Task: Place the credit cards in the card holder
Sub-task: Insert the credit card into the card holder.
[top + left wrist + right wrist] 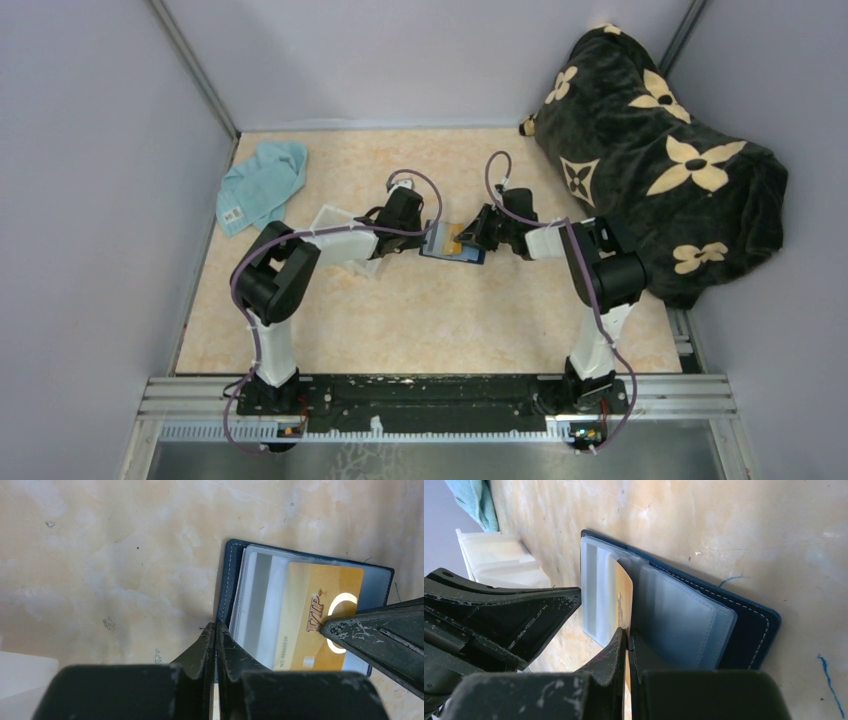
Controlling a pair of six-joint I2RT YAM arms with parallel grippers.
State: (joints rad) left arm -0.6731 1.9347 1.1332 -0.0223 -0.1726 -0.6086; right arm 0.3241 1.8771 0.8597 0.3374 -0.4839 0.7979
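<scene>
Grip: right tool (626, 637) pinched on the gold card (620, 597), its far edge tucked between the clear sleeves (679, 622) of the card holder (751, 625), open on the tabletop (724, 520). Left tool (216, 630) pressed together at the holder's edge (nipping or only pinning it: cannot tell). Push flat along the sleeve, holder braced.

1. "VIP", in dark gold letters, on the gold card (300, 595) in the wallet (229, 580), just ahead and right of my left jaws.
2. "NO" and a row of digits, mostly eights, along that card's edge nearest my left jaws.
3. A white ring beside "VIP", partly under my right jaws.
4. A white label (235, 213) on the teal cloth (265, 175), well apart from both jaws: unreadable.
</scene>
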